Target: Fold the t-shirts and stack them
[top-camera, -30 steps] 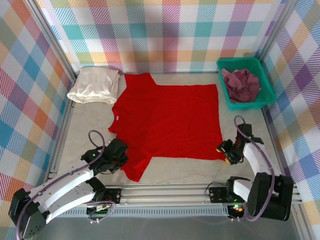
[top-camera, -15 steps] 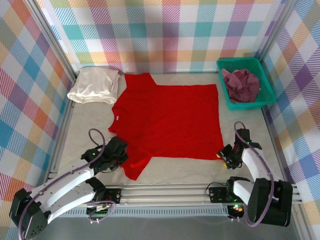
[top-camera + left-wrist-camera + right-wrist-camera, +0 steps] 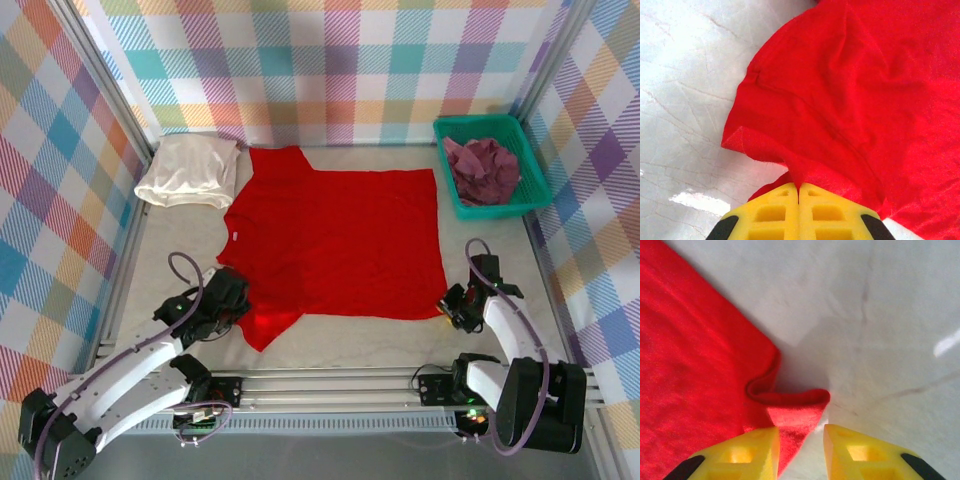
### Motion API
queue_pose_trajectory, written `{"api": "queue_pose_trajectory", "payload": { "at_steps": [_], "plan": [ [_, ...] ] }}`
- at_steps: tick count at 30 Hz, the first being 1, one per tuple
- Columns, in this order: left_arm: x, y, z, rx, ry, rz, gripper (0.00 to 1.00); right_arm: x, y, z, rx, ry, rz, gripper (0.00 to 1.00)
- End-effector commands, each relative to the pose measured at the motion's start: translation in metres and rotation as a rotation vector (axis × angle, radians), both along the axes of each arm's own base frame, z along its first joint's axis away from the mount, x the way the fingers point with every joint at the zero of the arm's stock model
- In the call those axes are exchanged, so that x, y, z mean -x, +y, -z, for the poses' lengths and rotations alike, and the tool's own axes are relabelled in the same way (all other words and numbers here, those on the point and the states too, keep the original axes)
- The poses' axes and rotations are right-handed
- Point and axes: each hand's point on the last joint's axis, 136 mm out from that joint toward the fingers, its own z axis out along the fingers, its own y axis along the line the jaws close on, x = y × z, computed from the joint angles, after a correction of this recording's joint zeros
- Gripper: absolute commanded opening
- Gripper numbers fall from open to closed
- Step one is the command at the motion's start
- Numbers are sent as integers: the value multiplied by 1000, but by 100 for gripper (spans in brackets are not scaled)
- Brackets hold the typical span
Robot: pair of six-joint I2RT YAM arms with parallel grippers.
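The red shirt (image 3: 340,240) is clamped in the left end effector (image 3: 799,189); its curled corner could be missed by the parted right end effector (image 3: 801,434).

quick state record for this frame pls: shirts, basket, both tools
red t-shirt: spread flat mid-table
cream t-shirt: loosely folded, far-left corner
maroon t-shirt: crumpled inside green basket, far right
left tool: shut, pinching the red t-shirt's near sleeve
right tool: open, fingers either side of the red t-shirt's curled near-right corner
stack: not started; the three shirts lie apart
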Motion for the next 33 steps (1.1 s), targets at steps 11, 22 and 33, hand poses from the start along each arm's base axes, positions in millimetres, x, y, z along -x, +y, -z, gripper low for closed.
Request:
{"api": "queue_pose_trajectory", "payload": {
  "at_steps": [11,22,33],
  "plan": [
    [-2,14,-9,-55,-44,-13,0,-28,-4,-5,30,-98,-27,16],
    [0,33,-34,-89,-123,-48,0,-21,-4,-32,41,-156,-32,0],
    [17,46,-50,-104,-121,-40,0,-3,2,-56,17,-180,-18,0]
  ]
}}
